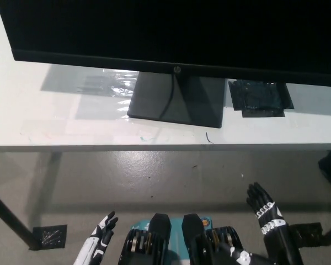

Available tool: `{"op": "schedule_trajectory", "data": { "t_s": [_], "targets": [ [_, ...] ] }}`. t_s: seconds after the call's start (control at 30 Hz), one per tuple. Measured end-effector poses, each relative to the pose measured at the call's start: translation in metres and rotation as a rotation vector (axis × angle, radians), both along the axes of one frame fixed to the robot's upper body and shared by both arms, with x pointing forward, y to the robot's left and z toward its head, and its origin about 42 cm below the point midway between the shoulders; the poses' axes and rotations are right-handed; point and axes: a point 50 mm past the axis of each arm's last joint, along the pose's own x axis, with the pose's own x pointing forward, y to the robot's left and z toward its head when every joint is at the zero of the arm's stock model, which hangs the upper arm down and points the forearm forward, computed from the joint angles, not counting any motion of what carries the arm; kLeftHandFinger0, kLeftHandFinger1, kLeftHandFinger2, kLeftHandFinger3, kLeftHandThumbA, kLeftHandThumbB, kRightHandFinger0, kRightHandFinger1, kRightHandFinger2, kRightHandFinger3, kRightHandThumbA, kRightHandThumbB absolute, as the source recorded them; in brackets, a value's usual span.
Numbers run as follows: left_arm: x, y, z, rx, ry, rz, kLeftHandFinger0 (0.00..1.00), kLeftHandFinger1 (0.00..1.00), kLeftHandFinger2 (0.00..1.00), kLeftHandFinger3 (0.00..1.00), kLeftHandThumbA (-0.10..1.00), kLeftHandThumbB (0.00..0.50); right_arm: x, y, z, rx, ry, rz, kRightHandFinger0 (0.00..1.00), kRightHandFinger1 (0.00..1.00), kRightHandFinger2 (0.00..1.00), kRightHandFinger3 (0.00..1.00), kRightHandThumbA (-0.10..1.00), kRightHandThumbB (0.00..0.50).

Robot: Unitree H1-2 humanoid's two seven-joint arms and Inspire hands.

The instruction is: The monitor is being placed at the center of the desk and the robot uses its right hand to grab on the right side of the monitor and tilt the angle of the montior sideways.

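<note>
Head view: monitor (pixel 171 33) broadside, left-right

1. Monitor (pixel 171 30): black screen and bezel, small silver logo at the lower bezel centre.
2. Monitor stand base (pixel 176 99): dark grey-black, black cable across it.
3. Desk (pixel 33 118): white top, black legs.
4. Floor (pixel 154 176): mottled grey.
5. Left hand (pixel 101 238): white with black fingertips.
6. Right hand (pixel 263 207): black, white dotted bands.
7. Patch (pixel 260 98) on desk: black, crinkled.

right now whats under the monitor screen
Its dark stand base sits on the white desk, with a clear plastic sheet left and black tape patch right. The desk farther back is hidden by the monitor.
</note>
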Motion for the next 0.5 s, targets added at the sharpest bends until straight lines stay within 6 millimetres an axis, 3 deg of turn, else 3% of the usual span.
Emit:
{"op": "schedule_trajectory", "data": {
  "t_s": [0.13,0.2,0.5],
  "targets": [
    [-0.001,0.001,-0.003,0.000,0.014,-0.001,1.00,1.00,1.00,1.00,1.00,0.257,0.008,-0.003,0.012,0.069,-0.021,0.022,1.00,1.00,1.00,1.00,1.00,0.413],
    [0.000,0.001,-0.003,-0.001,0.014,0.000,1.00,1.00,1.00,1.00,1.00,0.271,0.013,-0.004,0.017,0.097,-0.028,0.030,1.00,1.00,1.00,1.00,1.00,0.437],
    [0.012,0.001,0.003,-0.002,-0.012,-0.004,1.00,1.00,1.00,1.00,1.00,0.258,0.063,-0.013,0.050,0.252,-0.069,0.049,1.00,1.00,1.00,1.00,1.00,0.441]
  ]
}}
